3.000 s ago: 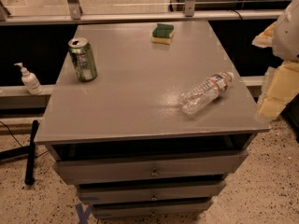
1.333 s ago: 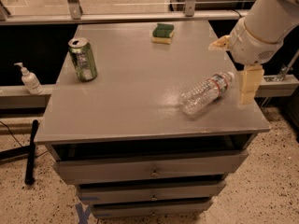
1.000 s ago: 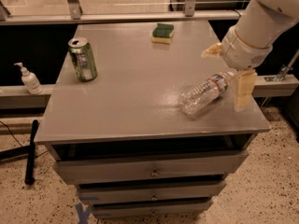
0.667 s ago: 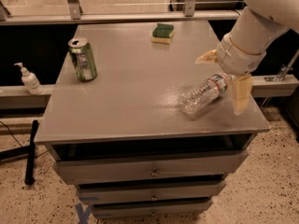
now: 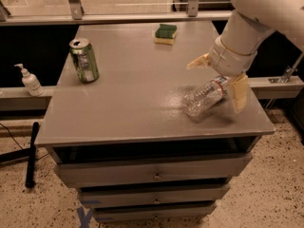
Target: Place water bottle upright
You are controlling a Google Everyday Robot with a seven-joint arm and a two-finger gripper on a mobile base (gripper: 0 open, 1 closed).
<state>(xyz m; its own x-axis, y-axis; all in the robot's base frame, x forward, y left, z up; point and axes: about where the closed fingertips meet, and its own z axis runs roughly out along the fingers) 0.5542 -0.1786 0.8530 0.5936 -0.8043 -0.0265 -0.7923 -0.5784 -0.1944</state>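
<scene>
The water bottle (image 5: 204, 97) is a clear ribbed plastic bottle lying on its side on the right part of the grey cabinet top (image 5: 128, 99), cap end pointing up-right toward the arm. My gripper (image 5: 219, 83) hangs over the bottle's cap end. It is open, with one tan finger (image 5: 198, 61) behind the bottle and the other tan finger (image 5: 239, 92) in front of it on the right. The cap is hidden by the wrist. The fingers straddle the bottle's neck and do not press on it.
A green drink can (image 5: 84, 60) stands upright at the left of the top. A green and yellow sponge (image 5: 166, 33) lies at the far edge. A small white pump bottle (image 5: 29, 80) stands on a ledge to the left. Drawers (image 5: 154, 174) are below the front edge.
My arm has come in from the right and lowered over the bottle's cap end. The bottle has not moved and still lies on its side.
</scene>
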